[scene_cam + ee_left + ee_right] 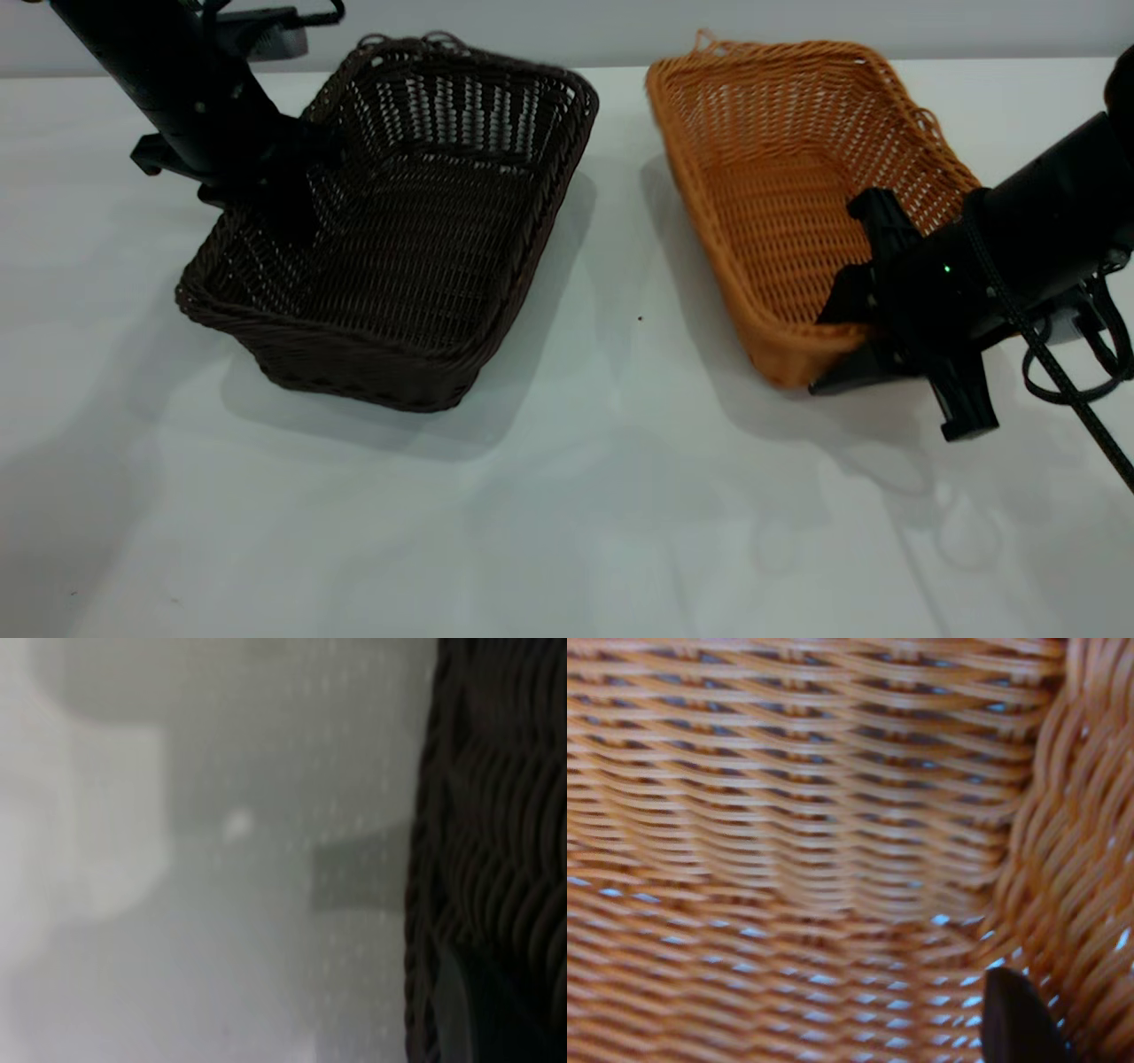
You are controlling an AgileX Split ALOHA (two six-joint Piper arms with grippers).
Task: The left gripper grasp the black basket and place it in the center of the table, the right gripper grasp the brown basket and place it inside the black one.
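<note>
Exterior view showed my left gripper (288, 199) pinching the black basket (399, 230) rim and right gripper (855, 332) closing on the brown basket (788, 168) rim, both baskets tilted, seemingly light, stiff wicker.

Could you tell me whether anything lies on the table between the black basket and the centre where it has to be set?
Nothing visible does. The black basket sits left of the brown basket, and the table between and in front of them is bare. The left claw is at the black basket's left wall, the right claw at the brown basket's near corner.
</note>
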